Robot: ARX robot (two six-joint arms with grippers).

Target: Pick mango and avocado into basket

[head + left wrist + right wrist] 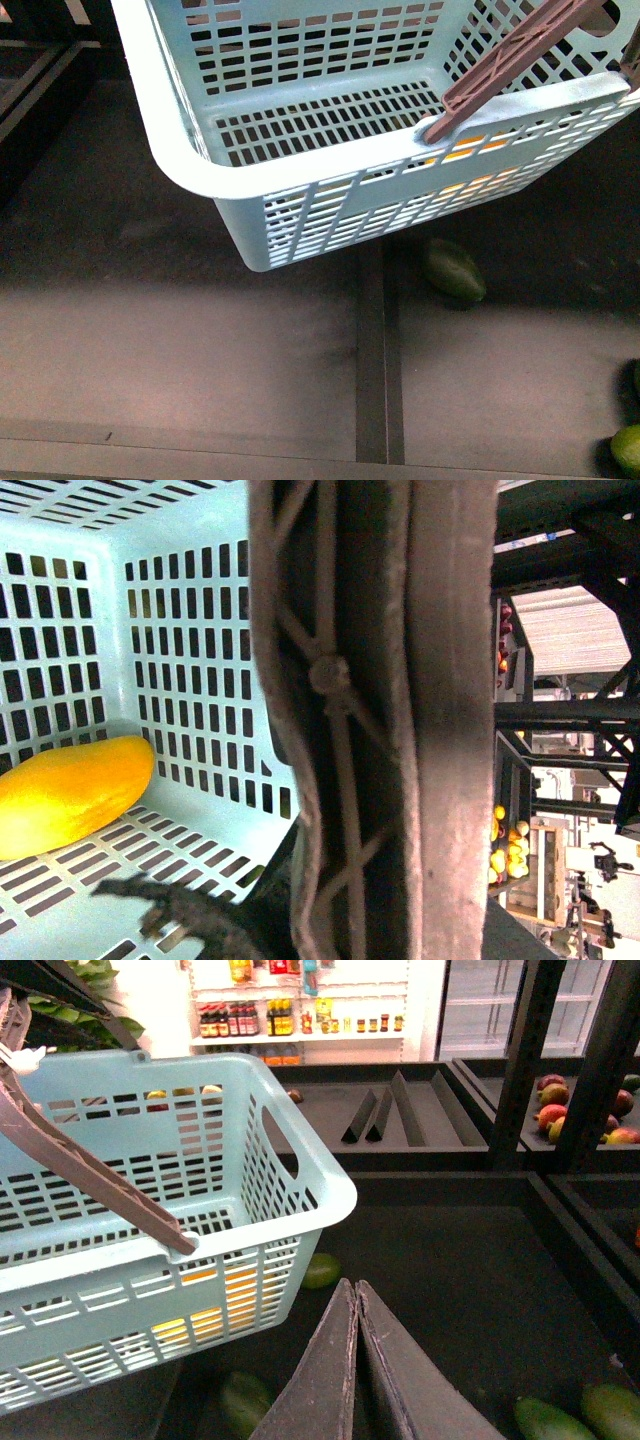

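Front: basket [300, 175] tilted over dark table [180, 350]; mango glow thru slots [470, 150]; avocado [455, 270] on table just beside basket, not picked.
L wrist: mango [70, 790] on basket floor, done. L tool clamped on handle [370, 720].
R wrist: R tool [357, 1305] pinched closed, empty, above table near avocado [245, 1400]. Half done, avocado left.

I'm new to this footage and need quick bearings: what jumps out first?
The big turquoise basket fills the upper front view, a brown handle lying across its rim. The left wrist view shows a bright yellow mango lying inside on its slotted floor. A dark green avocado sits outside on the dark shelf, just beyond the basket's near wall.
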